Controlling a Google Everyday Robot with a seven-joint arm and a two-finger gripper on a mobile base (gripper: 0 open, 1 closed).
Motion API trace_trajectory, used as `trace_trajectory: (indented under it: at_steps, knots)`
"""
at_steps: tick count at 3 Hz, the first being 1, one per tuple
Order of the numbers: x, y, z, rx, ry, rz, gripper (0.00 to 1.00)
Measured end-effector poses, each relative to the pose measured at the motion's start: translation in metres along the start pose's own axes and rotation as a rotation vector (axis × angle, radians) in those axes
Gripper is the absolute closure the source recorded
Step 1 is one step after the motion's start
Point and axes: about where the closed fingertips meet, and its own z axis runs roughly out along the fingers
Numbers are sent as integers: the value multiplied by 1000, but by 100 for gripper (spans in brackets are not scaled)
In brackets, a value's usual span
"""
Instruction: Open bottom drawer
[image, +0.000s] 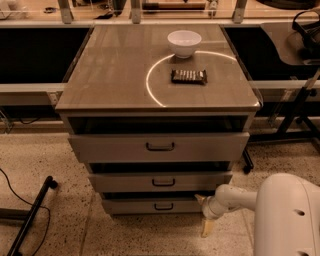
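Note:
The bottom drawer (150, 205) is the lowest, narrowest grey front of the cabinet, with a small dark bar handle (163, 206) at its centre. It stands slightly out from the cabinet. My gripper (203, 214) is low, just off the drawer front's right end, right of the handle. It is open and empty, with one pale fingertip (199, 198) by the drawer's upper right corner and the other pointing down at the floor.
The middle drawer (160, 181) and top drawer (159, 146) sit above, also slightly out. A white bowl (184, 42) and a dark bar-shaped pack (189, 76) lie on the cabinet top. A black stand leg (30, 215) lies on the floor at left. My white body (287, 215) fills the lower right.

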Motion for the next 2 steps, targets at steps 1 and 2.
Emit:
trace_trajectory:
  at_steps: [1, 2]
  knots:
    - [5, -15, 10, 18, -6, 4, 0]
    - [10, -26, 21, 25, -17, 19, 0]
